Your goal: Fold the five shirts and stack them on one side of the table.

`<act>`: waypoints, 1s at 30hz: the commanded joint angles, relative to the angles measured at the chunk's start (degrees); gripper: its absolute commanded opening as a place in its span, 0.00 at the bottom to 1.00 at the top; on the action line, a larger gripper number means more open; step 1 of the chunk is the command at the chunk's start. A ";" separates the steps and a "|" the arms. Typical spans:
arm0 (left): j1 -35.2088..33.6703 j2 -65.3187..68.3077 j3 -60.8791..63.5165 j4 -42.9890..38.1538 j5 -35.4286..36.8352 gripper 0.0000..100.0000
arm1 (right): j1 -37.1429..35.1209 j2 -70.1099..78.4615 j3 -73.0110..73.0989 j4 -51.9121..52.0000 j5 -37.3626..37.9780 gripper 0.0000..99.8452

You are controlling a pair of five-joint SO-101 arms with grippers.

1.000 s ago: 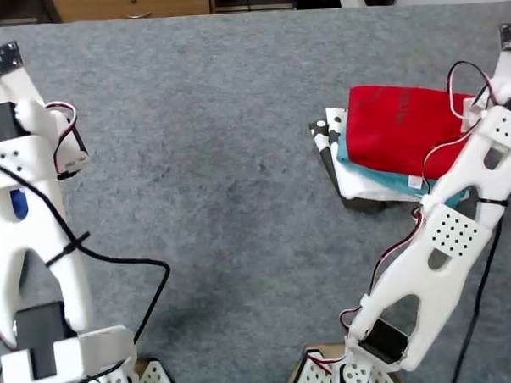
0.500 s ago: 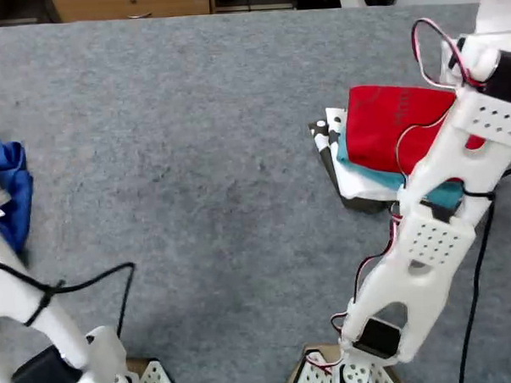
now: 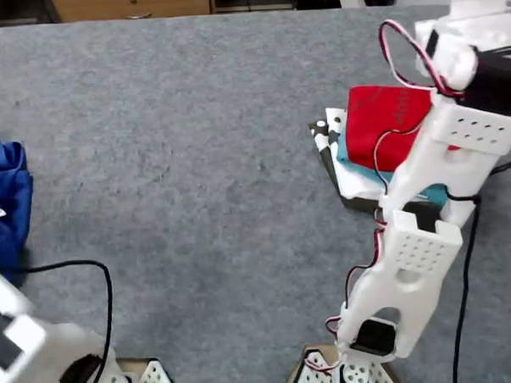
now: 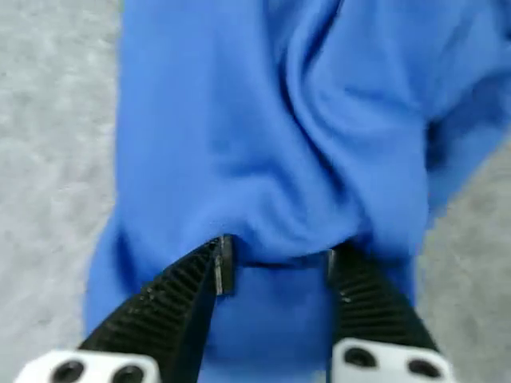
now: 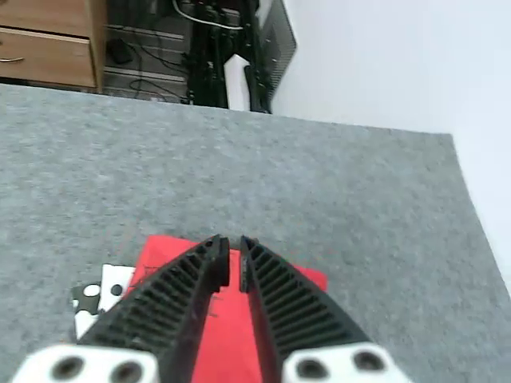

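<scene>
A crumpled blue shirt (image 3: 3, 202) lies at the table's left edge. In the left wrist view the blue shirt (image 4: 263, 128) bunches between the fingers of my left gripper (image 4: 274, 262), which is half open and closing on a thick fold of it. A stack of folded shirts sits at the right, with a red shirt (image 3: 387, 126) on top, then teal (image 3: 446, 193), white (image 3: 357, 180) and dark layers. My right gripper (image 5: 235, 243) hangs raised over the red shirt (image 5: 172, 255), shut with nothing between its fingers. The right arm (image 3: 433, 175) covers part of the stack.
Grey carpet-like cloth (image 3: 203, 160) covers the whole table. Wooden drawers (image 5: 48, 48), cables and a stand lie beyond the far edge. The left arm's base (image 3: 42, 362) sits at the near left corner, and a black cable (image 3: 99, 292) loops beside it.
The left arm has swung back off the table's left part, and the blue shirt has come into view at the left edge. The right arm has risen and shifted toward the far edge.
</scene>
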 commanded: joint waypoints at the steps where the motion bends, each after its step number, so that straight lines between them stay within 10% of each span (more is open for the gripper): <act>1: 2.37 5.49 -5.10 3.96 -1.67 0.02 | -1.80 -3.30 -3.12 0.88 -0.53 0.04; 12: 20.04 -20.44 -8.35 32.62 -1.93 0.02 | -1.89 -14.11 0.66 0.97 -0.35 0.04; 20: 56.70 -63.25 16.00 36.92 -1.76 0.03 | -6.64 -29.93 33.89 0.88 -0.26 0.04; 23: 68.13 -74.24 21.36 42.02 -0.26 0.17 | -11.03 -34.59 45.67 0.53 -0.18 0.05; 30: 58.11 -82.68 19.52 38.51 4.75 0.23 | -21.67 -35.65 61.76 -3.43 0.62 0.14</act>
